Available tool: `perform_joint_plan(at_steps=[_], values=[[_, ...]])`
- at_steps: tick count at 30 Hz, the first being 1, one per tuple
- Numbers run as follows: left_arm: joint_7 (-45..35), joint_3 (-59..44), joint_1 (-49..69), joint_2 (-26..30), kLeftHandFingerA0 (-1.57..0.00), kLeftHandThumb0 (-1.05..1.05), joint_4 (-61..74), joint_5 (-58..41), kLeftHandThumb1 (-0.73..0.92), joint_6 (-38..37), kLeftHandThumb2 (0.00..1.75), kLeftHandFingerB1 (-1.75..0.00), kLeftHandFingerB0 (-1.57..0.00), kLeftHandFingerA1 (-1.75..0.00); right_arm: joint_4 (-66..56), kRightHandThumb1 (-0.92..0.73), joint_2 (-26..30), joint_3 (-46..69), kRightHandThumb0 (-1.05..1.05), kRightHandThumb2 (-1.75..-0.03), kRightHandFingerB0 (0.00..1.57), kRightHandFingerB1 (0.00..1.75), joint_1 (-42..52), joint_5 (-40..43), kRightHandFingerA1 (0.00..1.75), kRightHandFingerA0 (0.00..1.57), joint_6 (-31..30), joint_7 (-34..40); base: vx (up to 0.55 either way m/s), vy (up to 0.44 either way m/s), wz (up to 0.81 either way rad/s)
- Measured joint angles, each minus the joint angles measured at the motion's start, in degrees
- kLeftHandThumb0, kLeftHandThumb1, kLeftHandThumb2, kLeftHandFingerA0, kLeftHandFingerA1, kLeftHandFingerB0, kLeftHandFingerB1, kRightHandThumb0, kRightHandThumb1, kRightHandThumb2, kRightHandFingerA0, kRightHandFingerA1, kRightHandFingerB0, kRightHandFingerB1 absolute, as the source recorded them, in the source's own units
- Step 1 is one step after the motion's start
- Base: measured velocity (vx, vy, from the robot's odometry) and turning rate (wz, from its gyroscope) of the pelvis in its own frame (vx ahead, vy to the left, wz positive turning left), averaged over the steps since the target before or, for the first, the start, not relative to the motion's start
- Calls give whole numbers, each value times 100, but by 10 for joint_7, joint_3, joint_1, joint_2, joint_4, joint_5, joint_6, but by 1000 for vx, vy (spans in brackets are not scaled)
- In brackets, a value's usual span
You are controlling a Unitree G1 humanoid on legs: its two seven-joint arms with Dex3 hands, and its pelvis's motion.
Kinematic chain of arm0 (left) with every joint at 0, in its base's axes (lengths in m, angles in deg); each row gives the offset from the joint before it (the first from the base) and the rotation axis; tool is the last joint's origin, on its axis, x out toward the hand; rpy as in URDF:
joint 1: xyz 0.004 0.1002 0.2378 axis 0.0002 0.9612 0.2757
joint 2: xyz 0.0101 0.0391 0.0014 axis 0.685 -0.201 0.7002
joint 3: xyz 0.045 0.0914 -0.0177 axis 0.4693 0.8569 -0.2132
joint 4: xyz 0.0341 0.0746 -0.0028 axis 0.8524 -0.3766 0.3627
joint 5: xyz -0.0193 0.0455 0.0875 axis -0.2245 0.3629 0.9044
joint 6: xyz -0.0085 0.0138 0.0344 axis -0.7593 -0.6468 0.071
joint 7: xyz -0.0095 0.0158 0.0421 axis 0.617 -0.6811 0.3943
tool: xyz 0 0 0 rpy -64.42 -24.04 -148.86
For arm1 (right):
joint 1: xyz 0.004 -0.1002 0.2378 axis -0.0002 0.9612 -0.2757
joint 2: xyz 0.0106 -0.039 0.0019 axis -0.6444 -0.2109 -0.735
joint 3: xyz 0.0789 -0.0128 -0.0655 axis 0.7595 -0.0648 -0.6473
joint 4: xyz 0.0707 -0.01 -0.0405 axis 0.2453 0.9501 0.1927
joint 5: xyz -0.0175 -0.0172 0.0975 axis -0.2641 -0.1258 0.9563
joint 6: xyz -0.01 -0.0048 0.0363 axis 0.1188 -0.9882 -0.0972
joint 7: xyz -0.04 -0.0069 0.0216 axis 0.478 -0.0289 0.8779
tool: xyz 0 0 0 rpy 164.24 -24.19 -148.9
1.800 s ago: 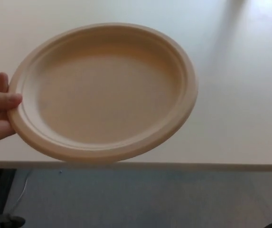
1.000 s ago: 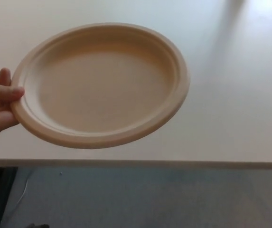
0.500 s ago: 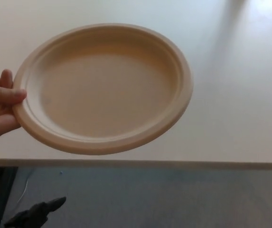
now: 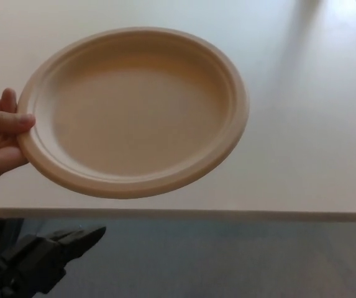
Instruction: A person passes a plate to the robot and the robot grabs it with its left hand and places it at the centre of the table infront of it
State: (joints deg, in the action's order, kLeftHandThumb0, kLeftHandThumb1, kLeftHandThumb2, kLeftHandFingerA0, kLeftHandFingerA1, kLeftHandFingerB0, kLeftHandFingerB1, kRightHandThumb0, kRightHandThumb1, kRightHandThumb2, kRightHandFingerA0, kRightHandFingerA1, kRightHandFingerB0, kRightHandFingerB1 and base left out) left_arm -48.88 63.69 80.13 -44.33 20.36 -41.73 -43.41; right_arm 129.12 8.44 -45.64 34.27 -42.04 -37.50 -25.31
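A tan paper plate (image 4: 134, 108) hangs in the air above the near edge of the white table (image 4: 308, 124), tilted a little toward me. A person's hand (image 4: 0, 146) pinches its left rim, thumb on top. My black left hand (image 4: 44, 257) shows at the bottom left, below the table edge and under the plate's left side. Its fingers point up and to the right, and nothing is in them. The hand does not touch the plate. My right hand is out of the picture.
The table's front edge (image 4: 227, 215) runs across the lower part of the picture. Below it lies grey floor (image 4: 240, 261). A shadow streak falls on the table at the back right.
My left hand has risen into view from the bottom left, closer to the plate. The person holds the plate in nearly the same place, with small shifts.
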Motion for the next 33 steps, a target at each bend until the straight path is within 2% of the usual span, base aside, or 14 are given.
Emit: perform_joint_plan(at_steps=[3, 13, 14, 19, 20, 21, 24, 26, 27, 28, 29, 31, 32, 33], values=[[0, -8, 8, -9, -61, -66, 30, -1, 46, -25, 81, -46, -41, -53, 0, -76, 0, 0, -69, -62, 24, 42, 0, 0, 54, 24, 0, 0, 0, 0, 0], [0, -28, 15, -42, -60, -64, 95, -7, 44, -105, 78, -45, -41, -52, 0, -76, 0, -1, -71, -63, 24, 41, -2, 0, 53, 24, 0, 0, 0, 0, 0], [0, -29, 15, -42, -62, -61, 98, -8, 43, -108, 77, -47, -47, -53, 0, -76, 0, -1, -70, -63, 25, 41, -2, 0, 53, 25, 0, 0, 0, 0, 0], [0, -44, 11, -53, -64, -57, 143, -25, 47, -154, 80, -49, -47, -55, 0, -77, 0, -1, -70, -63, 25, 40, -5, -1, 52, 26, -2, 0, 0, 0, 0], [0, -48, 8, -56, -66, -50, 151, -29, 46, -161, 76, -51, -55, -55, 0, -77, 0, -1, -71, -63, 24, 40, -6, -1, 53, 27, -2, 0, 0, 0, 0], [0, -50, 6, -57, -69, -45, 156, -32, 50, -166, 61, -44, -64, -45, 0, -78, 0, -1, -72, -63, 23, 40, -7, -1, 53, 28, -3, 0, 0, 0, 0], [0, -48, -11, -59, -70, -37, 175, -51, 58, -192, 58, -42, -66, -44, 0, -79, 0, -2, -72, -63, 23, 40, -10, -1, 53, 28, -5, 0, 0, 0, 0], [0, -40, -22, -59, -62, -37, 183, -66, 63, -209, 59, -42, -62, -45, 0, -81, 1, -2, -72, -64, 24, 40, -13, -2, 52, 29, -6, 0, 0, 0, 0], [-1, -36, -25, -57, -56, -37, 185, -72, 68, -215, 61, -52, -70, -45, 0, -83, 1, -2, -72, -64, 24, 40, -14, -2, 53, 29, -6, 0, 0, 0, 0], [-1, -28, -28, -48, -56, -37, 188, -83, 68, -224, 61, -52, -70, -45, 0, -83, 1, -3, -72, -64, 24, 40, -15, -2, 53, 29, -7, 0, 0, 0, 0], [-3, -28, -26, -32, -63, -35, 190, -94, 66, -226, 60, -54, -73, -54, 0, -84, 1, -3, -72, -65, 25, 41, -16, -2, 53, 30, -6, 0, 0, 0, 0], [-4, -28, -21, -4, -55, -33, 194, -110, 70, -226, 61, -52, -65, -53, 0, -84, 1, -3, -74, -65, 24, 41, -17, -2, 54, 32, -7, 0, 0, 0, 0], [-5, -30, -20, 10, -57, -38, 196, -119, 54, -226, 84, -51, -42, -61, 0, -84, 1, -3, -73, -65, 24, 41, -18, -2, 53, 34, -7, 0, 0, 0, 0], [-6, -32, -21, 22, -57, -38, 199, -126, 54, -226, 84, -51, -42, -61, 0, -84, 1, -3, -73, -65, 24, 41, -19, -2, 53, 34, -7, 0, 0, 0, 0]])
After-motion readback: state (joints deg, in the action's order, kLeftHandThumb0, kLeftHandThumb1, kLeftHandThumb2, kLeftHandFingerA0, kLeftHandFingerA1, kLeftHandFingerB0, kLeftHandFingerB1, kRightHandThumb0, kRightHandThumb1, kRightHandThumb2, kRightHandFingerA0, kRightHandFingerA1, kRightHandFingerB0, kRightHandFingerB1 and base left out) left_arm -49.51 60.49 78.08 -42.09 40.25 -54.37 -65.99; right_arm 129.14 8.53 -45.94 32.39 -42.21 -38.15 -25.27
